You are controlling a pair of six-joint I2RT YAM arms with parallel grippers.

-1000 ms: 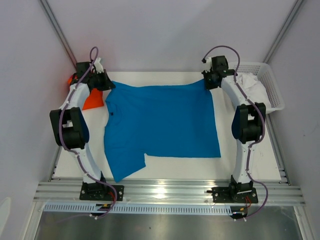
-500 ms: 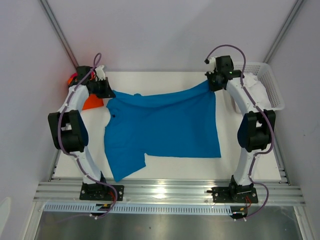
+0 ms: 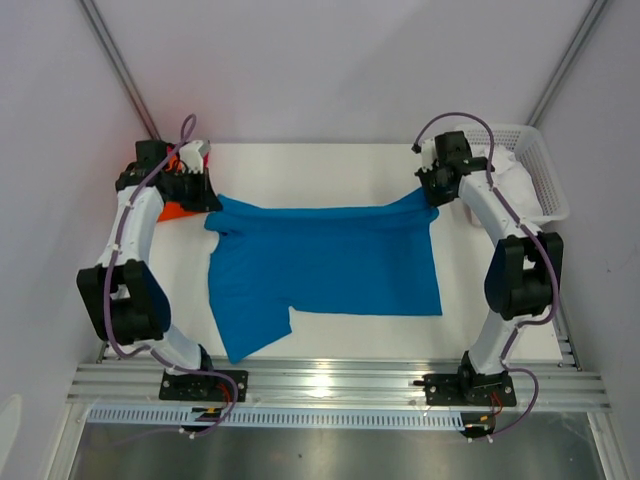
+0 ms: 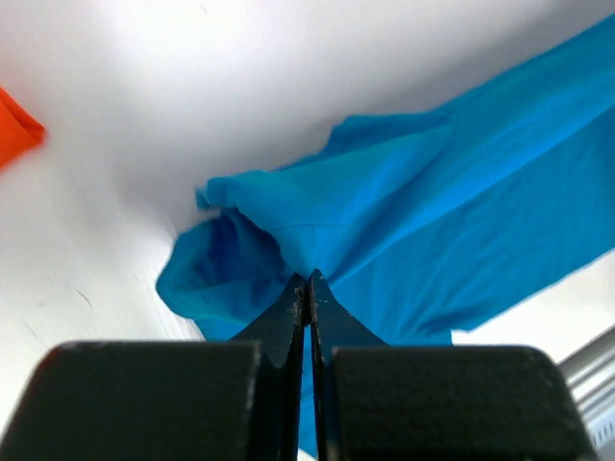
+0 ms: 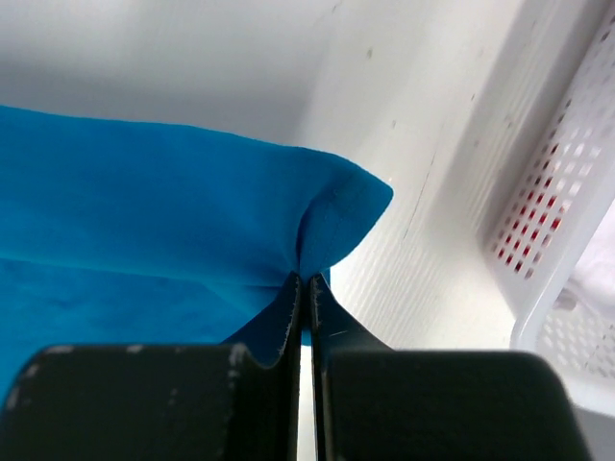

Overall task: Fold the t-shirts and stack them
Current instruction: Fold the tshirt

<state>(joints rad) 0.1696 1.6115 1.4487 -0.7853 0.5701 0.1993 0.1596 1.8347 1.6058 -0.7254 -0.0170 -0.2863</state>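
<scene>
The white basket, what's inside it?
A crumpled white cloth lies bunched in the basket. Something red shows through the holes in its side. What lies under the white cloth is covered, and the right arm hides part.

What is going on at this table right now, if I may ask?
Both arms are working on the blue t-shirt: the left gripper and the right gripper are each shut on a far corner, holding that edge up while the near part lies flat on the table. An orange t-shirt sits far left; a white basket stands far right.
</scene>
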